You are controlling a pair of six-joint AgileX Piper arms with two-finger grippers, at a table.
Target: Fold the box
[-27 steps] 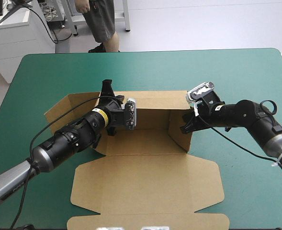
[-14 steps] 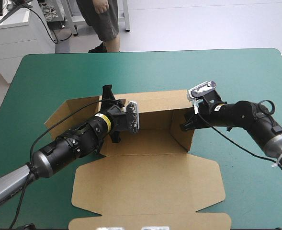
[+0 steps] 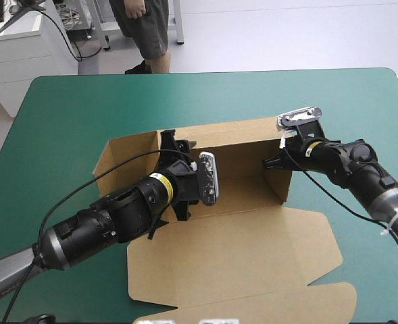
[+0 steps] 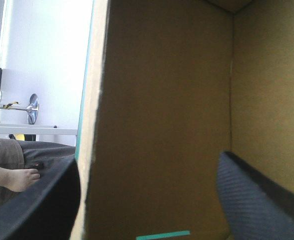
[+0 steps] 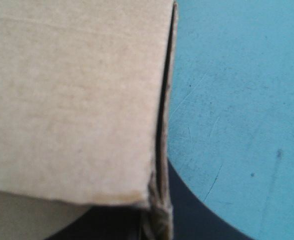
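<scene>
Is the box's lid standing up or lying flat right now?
Flat: the lid lies spread on the teal-green cover, toward the robot; the box has its back and right walls raised.

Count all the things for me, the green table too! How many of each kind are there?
Brown cardboard box, walls partly raised and lid flat: 1
Black fin-fingered robot grippers: 2 (left gripper, right gripper)
Teal-green covered table: 1
Total: 4
</scene>
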